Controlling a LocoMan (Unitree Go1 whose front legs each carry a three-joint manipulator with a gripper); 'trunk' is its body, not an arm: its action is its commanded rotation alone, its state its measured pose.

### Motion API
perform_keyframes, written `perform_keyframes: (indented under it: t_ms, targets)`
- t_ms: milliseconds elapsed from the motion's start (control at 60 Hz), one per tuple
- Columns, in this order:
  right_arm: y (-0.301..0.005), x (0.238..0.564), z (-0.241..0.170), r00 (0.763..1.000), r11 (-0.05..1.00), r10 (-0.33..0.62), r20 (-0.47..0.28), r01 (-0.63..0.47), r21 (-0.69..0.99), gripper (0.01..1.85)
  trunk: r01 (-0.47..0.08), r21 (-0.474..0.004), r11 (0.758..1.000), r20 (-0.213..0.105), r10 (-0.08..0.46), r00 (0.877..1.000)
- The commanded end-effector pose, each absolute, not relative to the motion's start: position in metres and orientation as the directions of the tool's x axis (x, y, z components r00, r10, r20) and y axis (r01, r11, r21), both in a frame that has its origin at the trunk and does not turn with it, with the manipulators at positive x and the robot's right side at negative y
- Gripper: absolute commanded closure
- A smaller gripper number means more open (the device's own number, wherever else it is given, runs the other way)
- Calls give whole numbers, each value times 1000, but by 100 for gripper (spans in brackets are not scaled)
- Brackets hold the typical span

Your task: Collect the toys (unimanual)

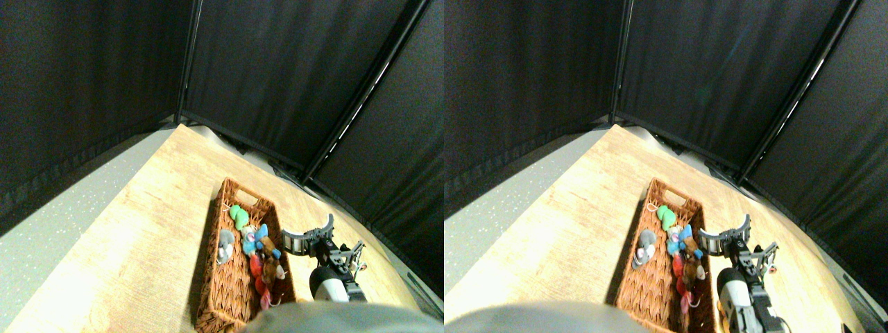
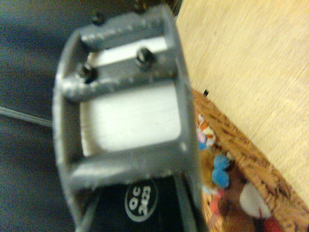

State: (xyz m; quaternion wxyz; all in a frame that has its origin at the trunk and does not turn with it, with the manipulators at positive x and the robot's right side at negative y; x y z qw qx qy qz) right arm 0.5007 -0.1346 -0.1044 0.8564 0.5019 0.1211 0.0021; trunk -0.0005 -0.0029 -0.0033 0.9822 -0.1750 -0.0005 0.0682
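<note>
Wide-open, empty end effector (image 1: pixel 310 234) beside toy-filled basket (image 1: pixel 220 291)

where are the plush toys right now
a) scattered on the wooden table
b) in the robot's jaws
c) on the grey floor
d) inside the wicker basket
d: the green toy, grey toy, blue toy, brown toy and red toy all lie inside the wicker basket, while the right gripper sits beside the basket with nothing in it.

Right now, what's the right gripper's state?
Right gripper: open, holding nothing, beside the basket of toys.
</note>
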Motion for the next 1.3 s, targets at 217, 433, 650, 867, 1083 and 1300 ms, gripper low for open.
perform_keyframes:
  t_ms: [217,433,650,867,1083,1300]
  targets:
    - [-210,494,-96,993,498,-63,-105,122,859,103,-69,-272,960,-38,61,997]
    - [-251,477,-112,979,463,-182,-93,168,870,108,-39,-231,972,-57,26,998]
    - [-263,453,-132,965,410,-228,-131,217,886,97,-28,-211,977,-69,13,998]
    - [-263,436,-160,954,275,-212,-212,267,924,95,-30,-205,978,-80,14,997]
    - [-255,428,-188,941,187,-178,-289,320,929,97,-38,-213,976,-83,21,996]
    - [-245,424,-206,923,68,-103,-371,379,923,98,-50,-229,972,-84,31,996]
